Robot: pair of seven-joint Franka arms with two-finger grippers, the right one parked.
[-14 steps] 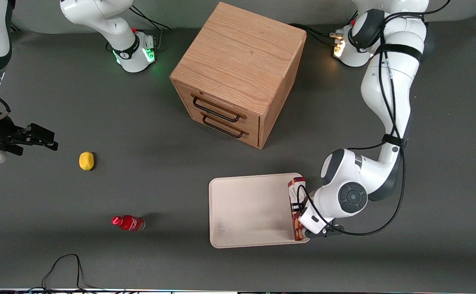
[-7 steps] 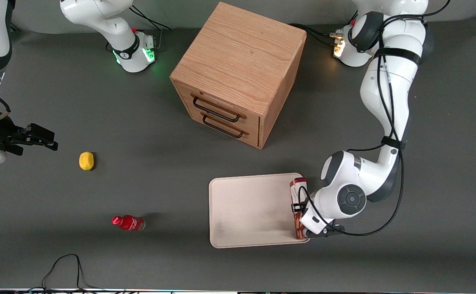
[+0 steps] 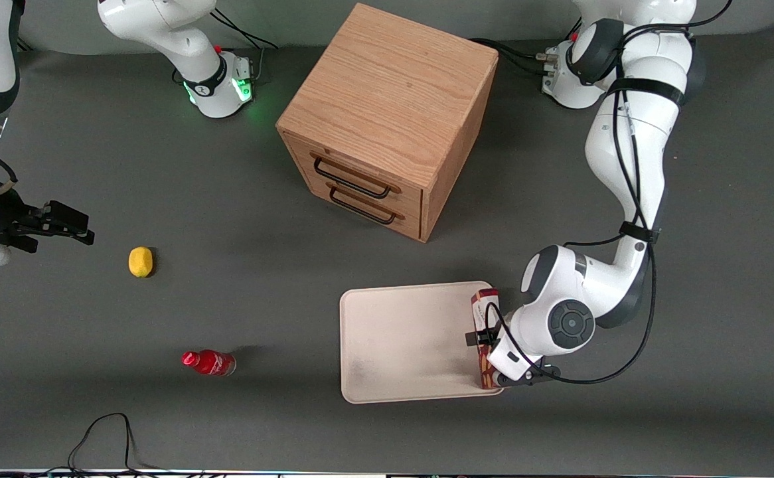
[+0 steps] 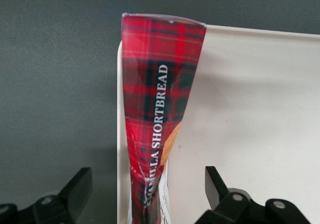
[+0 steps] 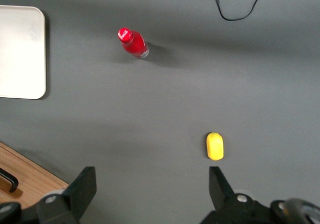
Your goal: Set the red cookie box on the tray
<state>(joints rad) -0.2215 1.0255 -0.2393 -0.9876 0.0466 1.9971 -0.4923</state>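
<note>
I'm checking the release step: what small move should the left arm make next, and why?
Probably lift the end effector straight up. Its fingers stand open, clear of the red cookie box, which stands on its narrow side at the tray edge nearest the working arm, so sideways motion might topple it.

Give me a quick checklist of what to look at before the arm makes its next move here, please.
1. Dark-red tartan cardboard cookie box on the cream-white flat tray: ok, standing on its narrow side at the tray's rim.
2. Tool open: ok, fingers apart, clear of the box.
3. Box stable: cannot tell, it stands narrow.
4. Box fully inside the rim: cannot tell.
5. Red plastic bottle, yellow lemon out of the way: ok.
</note>
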